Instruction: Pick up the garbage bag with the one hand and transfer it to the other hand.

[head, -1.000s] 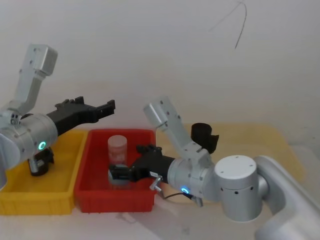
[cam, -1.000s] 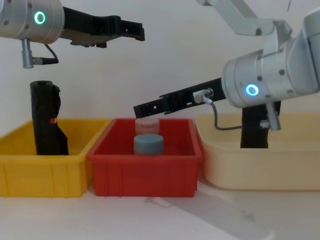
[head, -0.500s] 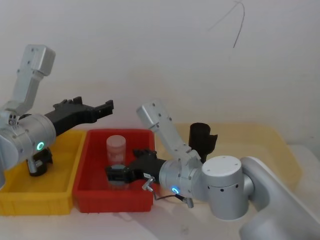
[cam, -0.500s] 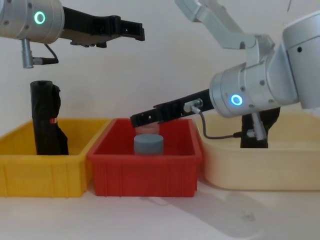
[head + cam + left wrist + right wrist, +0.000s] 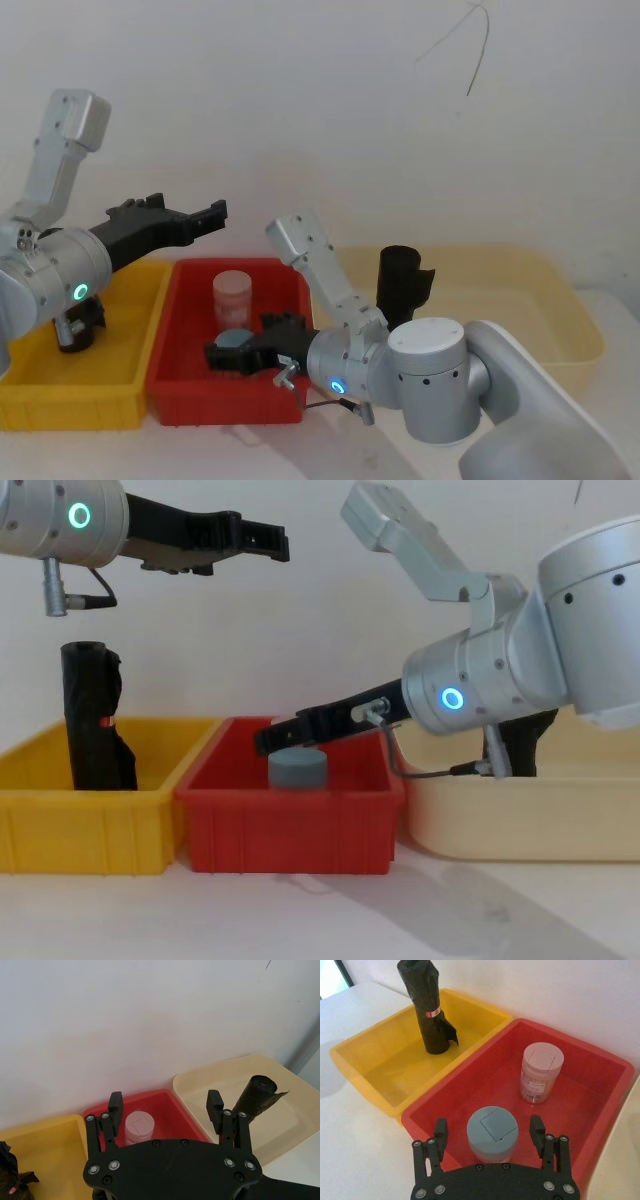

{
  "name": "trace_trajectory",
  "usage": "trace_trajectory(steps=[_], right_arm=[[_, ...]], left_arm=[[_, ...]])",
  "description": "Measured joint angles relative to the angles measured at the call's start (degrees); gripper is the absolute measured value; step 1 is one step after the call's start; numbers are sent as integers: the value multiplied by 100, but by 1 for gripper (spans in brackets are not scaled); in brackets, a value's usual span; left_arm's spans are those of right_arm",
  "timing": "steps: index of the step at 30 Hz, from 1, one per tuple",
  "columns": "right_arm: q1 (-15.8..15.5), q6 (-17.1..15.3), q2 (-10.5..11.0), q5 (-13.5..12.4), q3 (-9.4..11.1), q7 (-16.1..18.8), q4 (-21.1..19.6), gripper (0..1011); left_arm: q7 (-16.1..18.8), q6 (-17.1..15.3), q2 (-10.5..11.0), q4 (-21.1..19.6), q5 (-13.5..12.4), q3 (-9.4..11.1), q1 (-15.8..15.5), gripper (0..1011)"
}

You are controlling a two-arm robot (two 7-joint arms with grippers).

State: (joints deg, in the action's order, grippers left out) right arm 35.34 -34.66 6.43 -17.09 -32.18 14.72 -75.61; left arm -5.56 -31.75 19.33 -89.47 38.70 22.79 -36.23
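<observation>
- I see the left gripper (image 5: pixel 272 542), on the green-lit arm, held high above the seam between the yellow bin (image 5: pixel 60 830) and the red bin (image 5: pixel 290 830). Its fingers (image 5: pixel 116 1105) are spread wide with nothing between them.
- On the blue-lit arm, the right gripper (image 5: pixel 488 1127) reaches low into the red bin, its tips at the grey-blue jar (image 5: pixel 492 1140). From the wrist its fingers (image 5: pixel 536 1130) stand apart, one on either side of the jar's lid. I cannot tell whether they touch it.
- The garbage bag (image 5: pixel 431 1015) is a black roll with a red-and-white band. It stands upright in the yellow bin, near the bin's middle and well apart from both grippers.
- A second black roll (image 5: pixel 400 280) stands in the beige tub (image 5: pixel 560 300), at its left end behind the right arm.
- A pale jar (image 5: pixel 231 293) stands upright in the red bin, behind the grey-blue jar and apart from it.
- The containers sit in a row on the white table (image 5: pixel 320 920): yellow left, red middle, beige right.
</observation>
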Motion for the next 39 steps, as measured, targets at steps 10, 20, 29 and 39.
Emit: trace_trajectory(steps=[10,20,29,39], right_arm=[[40,11,-148,26,6,-30,242,1001],[77,85,-237,109,8,-66,454,1001],[95,173,-277,172,34,-72,583,919],[95,241,-297,219,80,-78,647,665]], left_arm=[[0,0,0,0,0,0,0,1000],[0,0,0,0,0,0,0,1000],[0,0,0,0,0,0,0,1001],[0,0,0,0,0,0,0,1000]])
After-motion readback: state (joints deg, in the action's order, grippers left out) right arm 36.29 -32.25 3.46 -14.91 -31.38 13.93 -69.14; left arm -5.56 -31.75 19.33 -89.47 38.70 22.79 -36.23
